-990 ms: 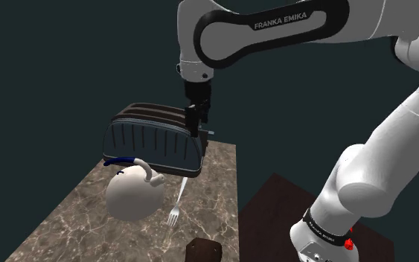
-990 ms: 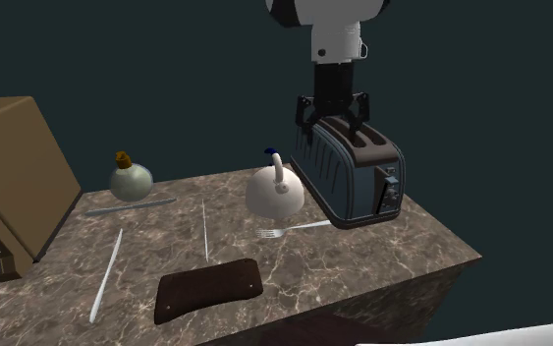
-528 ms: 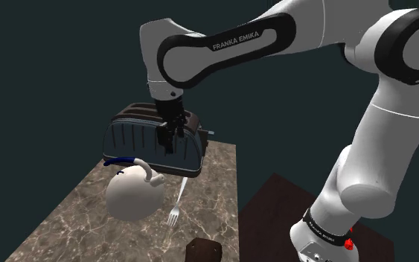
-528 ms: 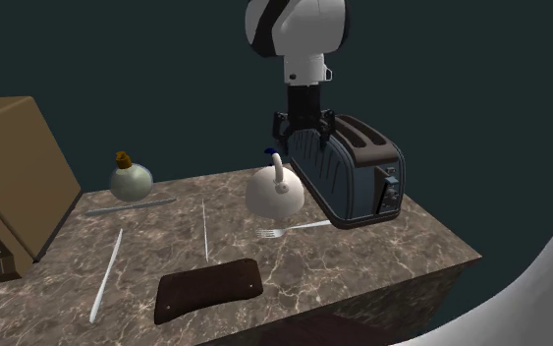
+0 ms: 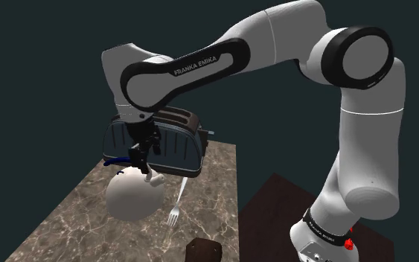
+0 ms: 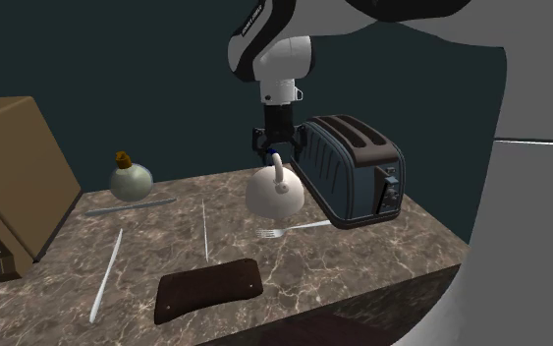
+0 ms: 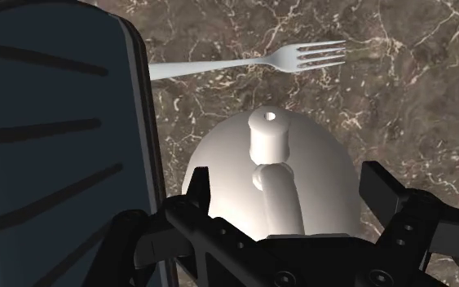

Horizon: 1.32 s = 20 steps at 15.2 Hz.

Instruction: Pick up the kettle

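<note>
- The kettle (image 6: 274, 195), a white round-bodied one, stands on the marbled worktop (image 6: 382, 258). It sits just beside the dark toaster (image 6: 353, 169), and a fork (image 6: 294, 229) lies near its base.
- The pincer (image 6: 277, 149) hangs directly above the kettle, close over its top, in both the second exterior view and the shoulder view.
- In the wrist view the pincer (image 7: 289, 192) is wide. Its two black fingers (image 7: 198, 189) stand apart on either side of the kettle's arched handle (image 7: 278, 200), and neither one appears to touch it.
- Done, as I judge it: the approach and the lining-up over the handle.
- Left to do: a little more descent so the handle sits well between the fingers, then closing on it, then the lift. The kettle rests fully on the worktop, so nothing is picked up yet.
- One thing to watch: the toaster's side wall runs close past one finger, so there is little room on that side.
</note>
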Tool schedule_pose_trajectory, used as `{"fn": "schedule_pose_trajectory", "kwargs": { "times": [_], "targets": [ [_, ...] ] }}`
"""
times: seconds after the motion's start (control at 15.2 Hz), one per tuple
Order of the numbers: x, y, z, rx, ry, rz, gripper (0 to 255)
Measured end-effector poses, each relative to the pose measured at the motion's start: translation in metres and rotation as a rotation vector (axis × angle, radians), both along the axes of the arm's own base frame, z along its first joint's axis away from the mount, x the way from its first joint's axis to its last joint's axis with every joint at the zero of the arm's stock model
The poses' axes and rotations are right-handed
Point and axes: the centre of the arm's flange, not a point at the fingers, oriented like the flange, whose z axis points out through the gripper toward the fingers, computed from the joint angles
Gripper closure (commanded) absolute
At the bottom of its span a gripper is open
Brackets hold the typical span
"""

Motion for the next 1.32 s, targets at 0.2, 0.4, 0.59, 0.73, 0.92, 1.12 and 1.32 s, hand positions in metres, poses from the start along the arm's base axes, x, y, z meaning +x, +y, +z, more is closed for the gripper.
{"fn": "schedule_pose_trajectory", "kwargs": {
  "times": [0.2, 0.4, 0.59, 0.73, 0.92, 1.12, 1.32],
  "targets": [
    [0.002, 0.003, -0.016, 0.000, 0.002, 0.003, 0],
    [0.004, 0.004, -0.030, 0.000, 0.002, 0.003, 0],
    [0.003, 0.004, -0.038, 0.000, 0.002, 0.003, 255],
    [0.003, 0.004, -0.038, 0.000, 0.003, 0.004, 255],
    [0.003, 0.004, -0.038, 0.000, 0.002, 0.004, 255],
    [0.003, 0.004, -0.038, -0.001, 0.002, 0.004, 255],
    [0.003, 0.004, -0.034, -0.001, 0.003, 0.003, 255]
  ]
}}
